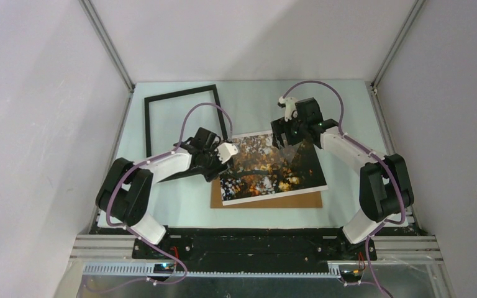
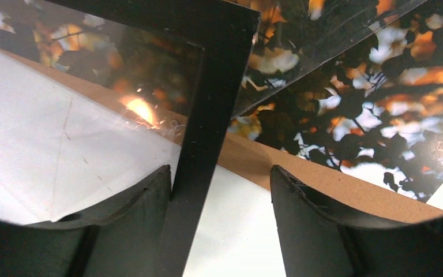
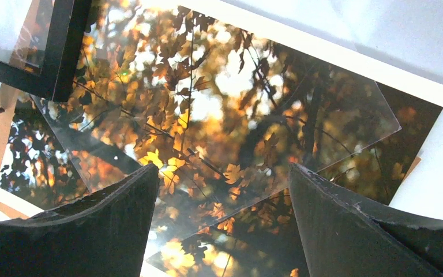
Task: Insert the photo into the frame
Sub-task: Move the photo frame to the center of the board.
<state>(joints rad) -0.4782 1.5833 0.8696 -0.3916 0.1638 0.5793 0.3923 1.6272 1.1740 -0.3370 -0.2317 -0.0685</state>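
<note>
Top: frame [image 1: 180,93] lies flat on table [image 1: 254,105], far left, black face up; photo [image 1: 273,171] face up on board [image 1: 267,200], centre; left gripper [image 1: 214,161] at frame's near-right corner; right gripper [image 1: 289,139] over photo's far edge.
Left wrist: jaws apart, straddling a frame rail, not clamped.
Right wrist: fingers spread, nothing between; clear sheet [image 3: 323,115] lies over photo.
Progress: early, I'd say; frame not gripped, photo not in frame.

black frame [image 1: 180,94], dark orange-leaved photo [image 1: 273,171], brown backing board [image 1: 267,202].
</note>
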